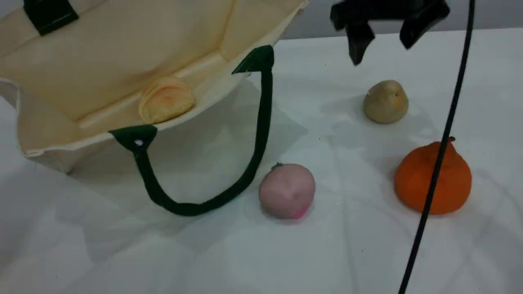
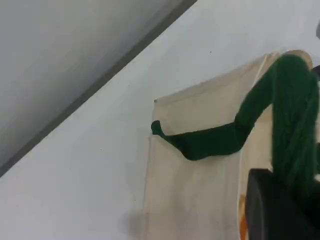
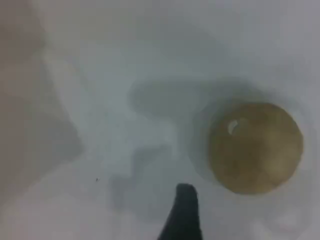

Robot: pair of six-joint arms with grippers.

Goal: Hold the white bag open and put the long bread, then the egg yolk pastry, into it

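The white bag lies open at the upper left, its mouth toward me, and one green handle loops down onto the table. The long bread rests inside it, only the end showing. In the left wrist view my left gripper is shut on the bag's other green handle, holding it up. The egg yolk pastry sits on the table at the right. My right gripper hovers open just above and behind it, holding nothing. Its fingertip shows left of the pastry.
A pink ball with a green tip lies in the middle front, near the handle loop. An orange stemmed fruit sits at the right front. A black cable hangs across the right side. The white cloth is wrinkled.
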